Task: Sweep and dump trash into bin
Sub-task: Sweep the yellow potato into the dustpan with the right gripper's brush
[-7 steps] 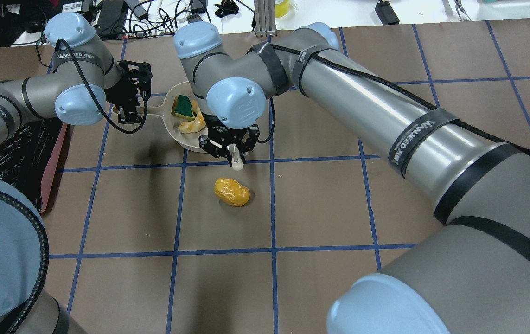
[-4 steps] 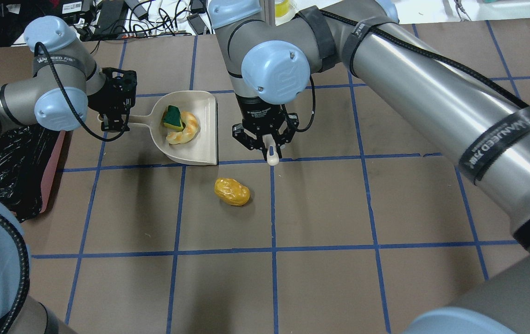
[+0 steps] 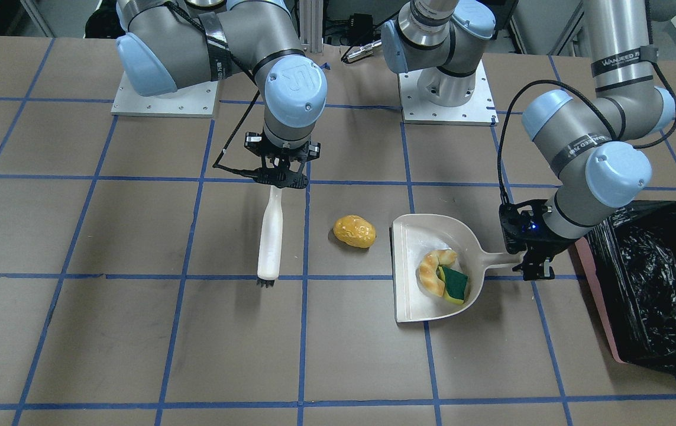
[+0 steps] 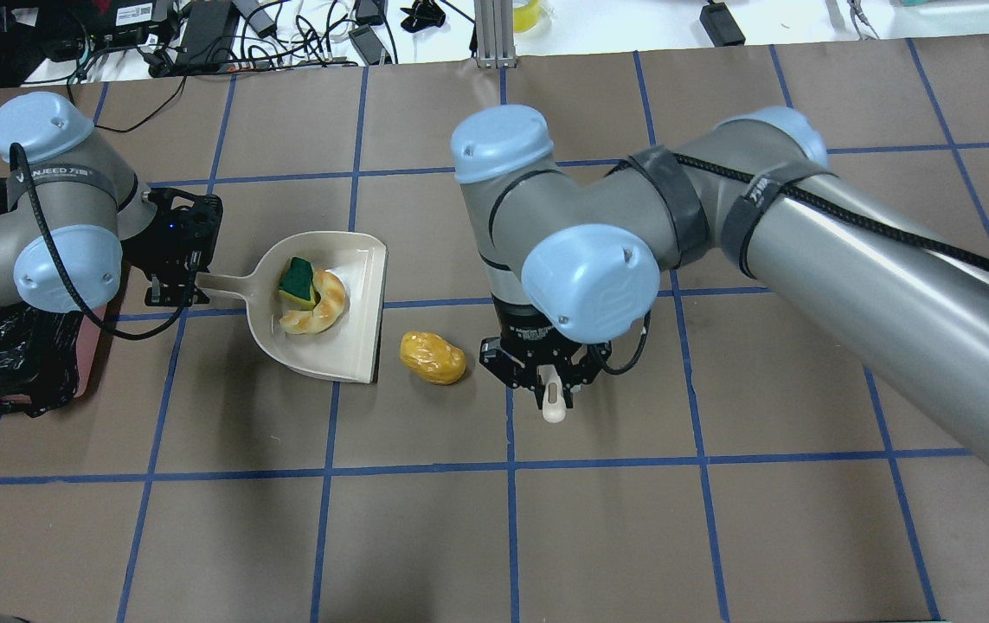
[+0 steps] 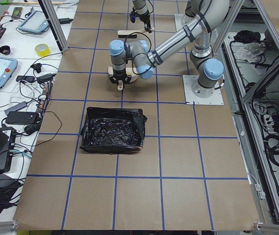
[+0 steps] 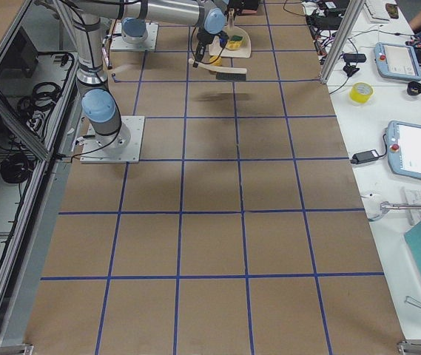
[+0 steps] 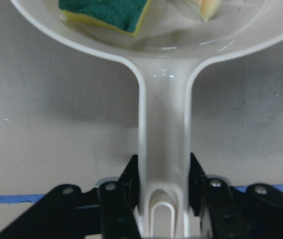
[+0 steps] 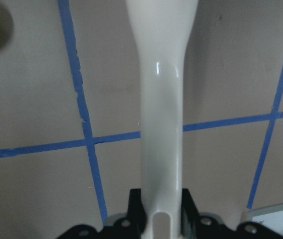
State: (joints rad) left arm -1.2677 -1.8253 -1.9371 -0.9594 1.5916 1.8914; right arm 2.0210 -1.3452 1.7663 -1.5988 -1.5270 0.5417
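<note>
Both sets of jaws loaded; two trash items in the pan, one on the counter.
Left jaws: pressed onto the end of the dustpan (image 3: 414, 299) handle (image 7: 163, 149), one finger on each side. The pan extends straight out from them, with the bin (image 3: 595, 307) close by on their opposite side. The sponge block (image 3: 456, 284) sits at the handle end of the pan, nearest these jaws, touching the croissant piece (image 3: 432, 266) beyond it. Right jaws: pinching the end of the brush (image 3: 271, 231), which reaches away from them to black bristles low over the counter (image 3: 136, 325); bristle contact cannot be told. The potato lump (image 3: 354, 231) lies on the counter between the brush and the pan's open mouth. It is just beside the mouth and touches neither.
</note>
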